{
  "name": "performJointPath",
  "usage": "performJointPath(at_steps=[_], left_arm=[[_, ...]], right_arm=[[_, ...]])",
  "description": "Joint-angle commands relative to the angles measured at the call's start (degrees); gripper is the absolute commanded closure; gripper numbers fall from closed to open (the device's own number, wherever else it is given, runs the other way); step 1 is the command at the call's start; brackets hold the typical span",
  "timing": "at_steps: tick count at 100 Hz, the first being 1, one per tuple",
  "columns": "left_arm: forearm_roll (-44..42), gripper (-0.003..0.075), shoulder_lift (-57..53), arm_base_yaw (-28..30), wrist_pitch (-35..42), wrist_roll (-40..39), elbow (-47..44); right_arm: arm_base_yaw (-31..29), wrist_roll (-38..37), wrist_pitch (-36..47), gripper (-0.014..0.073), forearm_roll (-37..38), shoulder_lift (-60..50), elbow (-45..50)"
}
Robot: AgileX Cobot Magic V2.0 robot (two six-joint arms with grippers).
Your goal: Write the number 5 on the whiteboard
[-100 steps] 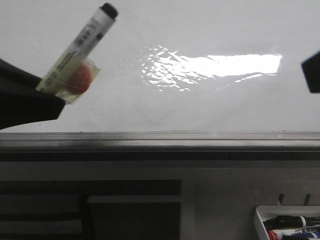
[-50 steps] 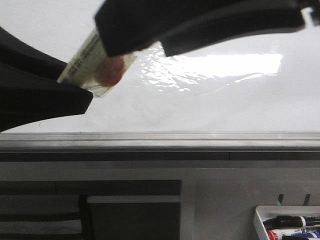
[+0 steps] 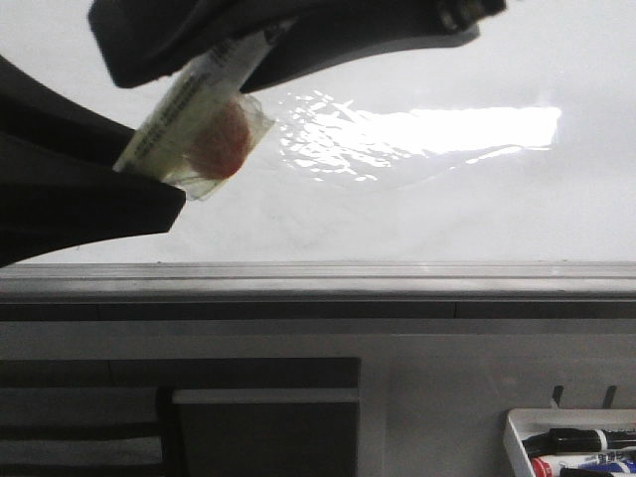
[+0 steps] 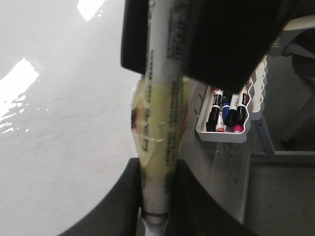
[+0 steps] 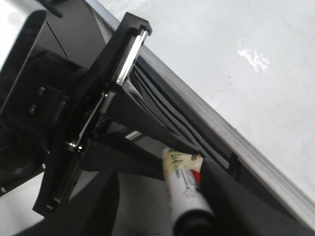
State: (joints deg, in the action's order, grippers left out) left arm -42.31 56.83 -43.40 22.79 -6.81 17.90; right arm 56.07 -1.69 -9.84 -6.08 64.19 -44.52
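Marker (image 3: 189, 124) pinched near its writing tip by the left gripper (image 3: 129, 184), its long axis slanting up toward the right gripper (image 3: 238, 45), whose fingers enclosed the other end. The whiteboard (image 3: 447, 209) lay behind, unmarked.

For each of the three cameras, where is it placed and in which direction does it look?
Front view: looks forward over the whiteboard; both claws meet on the marker.
Left wrist view: sits on the left arm, looks along the marker toward the right claw; a marker tray is beyond.
Right wrist view: sits on the right arm, looks at the left claw and marker.
All three views share the marker and whiteboard.
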Motion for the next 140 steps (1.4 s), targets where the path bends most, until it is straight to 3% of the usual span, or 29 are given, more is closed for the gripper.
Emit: performJointPath(at_steps=[1, 12, 18, 25, 42, 49, 72, 108, 140], left_arm=[[0.94, 0.0741, -0.66, -0.58, 3.63, -0.36, 1.45], [1.26, 0.074, -0.66, -0.58, 4.3, -0.36, 1.45], [1.26, 0.0734, -0.66, -0.58, 4.55, -0.36, 1.45], [1.26, 0.0677, -0.66, -0.58, 4.55, -0.36, 1.45], [2.97, 0.0365, -0.66, -0.58, 4.28, -0.36, 1.45], [5.51, 0.0298, -0.77, -0.58, 2.95, -0.36, 1.45], [21.37, 0.0301, -6.03, -0.58, -5.31, -0.36, 1.45], [28.88, 0.0302, -12.84, 0.27, -6.41, -0.36, 1.45], [30.96, 0.0302, -12.59, 8.57, -5.09, -0.36, 1.45]], right_arm=[[-0.21, 0.56, 3.92, 0.0418, -0.11, -0.73, -2.07], [-1.26, 0.56, 2.95, 0.0663, -0.11, -0.73, -2.07], [-1.68, 0.45, 2.7, 0.0655, -0.22, -0.73, -2.07], [-1.83, 0.53, 2.8, 0.0655, 0.0, -0.73, -2.07], [-1.83, 0.53, 2.36, 0.0655, 0.57, -0.73, -2.07], [-1.93, 0.53, 2.05, 0.0655, 0.04, -0.73, -2.07], [-6.66, 0.43, -0.21, 0.0655, -3.39, -0.72, -2.97], [-14.11, 0.53, -6.78, 0.0655, 0.26, 4.88, -16.69], [-18.56, 0.53, -8.92, 0.0655, 1.7, 12.37, -26.32]])
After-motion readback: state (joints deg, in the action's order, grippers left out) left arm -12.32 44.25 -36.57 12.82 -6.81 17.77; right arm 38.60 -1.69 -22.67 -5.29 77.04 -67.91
